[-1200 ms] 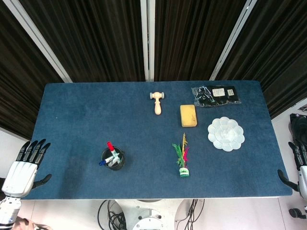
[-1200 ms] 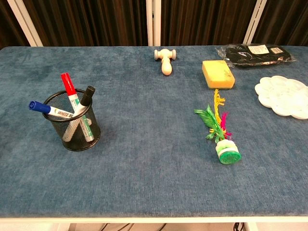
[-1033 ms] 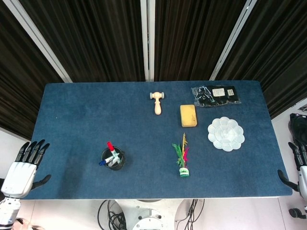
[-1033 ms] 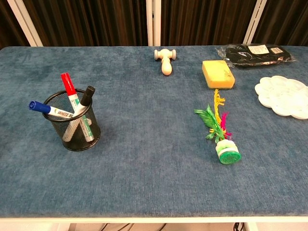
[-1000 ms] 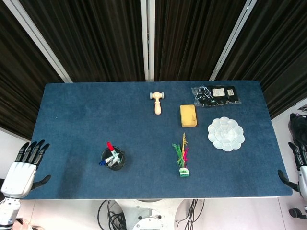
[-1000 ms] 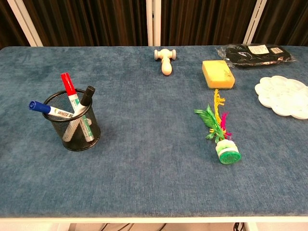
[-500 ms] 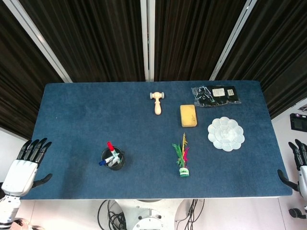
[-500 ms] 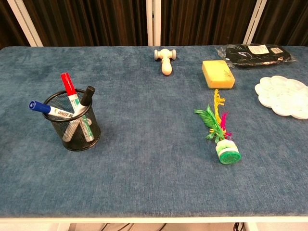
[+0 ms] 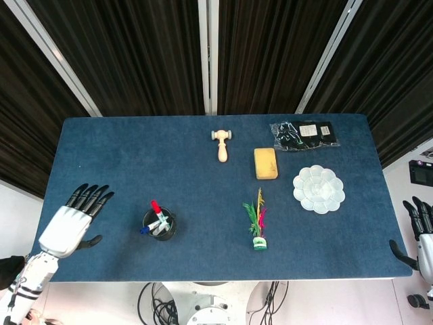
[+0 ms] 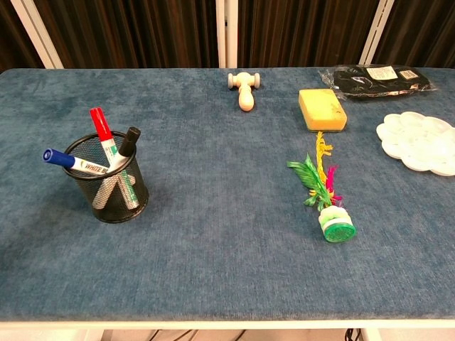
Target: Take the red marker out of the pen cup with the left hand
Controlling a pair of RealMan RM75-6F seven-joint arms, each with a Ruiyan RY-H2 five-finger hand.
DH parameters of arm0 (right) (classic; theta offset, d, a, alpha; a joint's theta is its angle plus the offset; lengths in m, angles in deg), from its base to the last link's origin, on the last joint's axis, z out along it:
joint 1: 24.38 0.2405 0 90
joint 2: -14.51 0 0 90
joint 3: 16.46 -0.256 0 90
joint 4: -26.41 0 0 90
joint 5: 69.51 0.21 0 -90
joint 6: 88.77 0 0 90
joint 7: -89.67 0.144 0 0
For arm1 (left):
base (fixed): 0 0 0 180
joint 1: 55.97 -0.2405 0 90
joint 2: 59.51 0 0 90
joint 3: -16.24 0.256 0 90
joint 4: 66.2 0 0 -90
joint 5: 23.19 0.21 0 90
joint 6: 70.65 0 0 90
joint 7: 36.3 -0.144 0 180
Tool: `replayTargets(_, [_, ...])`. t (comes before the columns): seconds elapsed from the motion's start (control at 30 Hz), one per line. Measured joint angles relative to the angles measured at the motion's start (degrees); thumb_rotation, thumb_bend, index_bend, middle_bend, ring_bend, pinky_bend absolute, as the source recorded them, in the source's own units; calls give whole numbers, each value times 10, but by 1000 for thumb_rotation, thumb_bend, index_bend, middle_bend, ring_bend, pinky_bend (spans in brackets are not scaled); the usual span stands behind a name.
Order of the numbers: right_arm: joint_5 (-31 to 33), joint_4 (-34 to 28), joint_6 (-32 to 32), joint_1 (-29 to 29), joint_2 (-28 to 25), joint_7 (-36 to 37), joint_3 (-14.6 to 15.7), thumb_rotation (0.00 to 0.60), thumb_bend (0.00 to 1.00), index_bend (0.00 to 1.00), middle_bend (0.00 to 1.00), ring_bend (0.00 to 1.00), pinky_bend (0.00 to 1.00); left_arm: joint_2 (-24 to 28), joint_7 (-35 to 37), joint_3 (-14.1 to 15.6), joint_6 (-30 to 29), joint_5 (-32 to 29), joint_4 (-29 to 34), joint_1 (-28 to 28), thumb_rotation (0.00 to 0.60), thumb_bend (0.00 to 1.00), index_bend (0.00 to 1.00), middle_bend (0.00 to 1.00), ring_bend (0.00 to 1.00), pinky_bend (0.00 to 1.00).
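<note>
A black mesh pen cup stands upright on the blue table near its front left. The red marker sticks up out of it, leaning back and left, beside a blue-capped and a black-capped marker. My left hand hovers over the table's front left part, left of the cup and apart from it, fingers spread and holding nothing. My right hand hangs off the table's right edge, fingers apart and empty. Neither hand shows in the chest view.
A wooden mallet lies at the back centre, a yellow sponge to its right. A black packet sits at the back right, a white flower-shaped palette below it. A feather shuttlecock lies front centre.
My left hand has moved right and inward from beyond the table's left edge to over the table, closer to the pen cup. Nothing else has shifted.
</note>
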Motion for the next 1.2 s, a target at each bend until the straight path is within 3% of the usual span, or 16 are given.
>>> replayTargets(0.23, [2, -12, 1, -1, -5, -14, -1, 600, 226, 0, 0, 0, 0, 25, 23, -41, 145, -90, 48, 94, 600, 327, 88, 21, 0, 72])
replayTargets(0.4, [6, -24, -1, 0, -9, -26, -3, 600, 227, 0, 0, 0, 0, 35, 16, -67, 270, -212, 60, 176, 600, 318, 107, 22, 0, 82])
replayTargets(0.67, [15, -32, -19, 6, -8, -41, -3, 600, 229, 0, 0, 0, 0, 39, -7, -81, 361, -374, 64, 280, 600, 329, 186, 44, 0, 82])
replayTargets(0.97, [20, -25, -24, 7, -4, -37, -3, 600, 231, 0, 0, 0, 0, 45, -17, -67, 413, -497, 56, 368, 600, 391, 299, 91, 0, 99])
replayTargets(1.2, [23, -21, -22, 6, -5, -28, -5, 600, 230, 0, 0, 0, 0, 38, -42, -10, 439, -603, 32, 460, 600, 390, 306, 108, 0, 91])
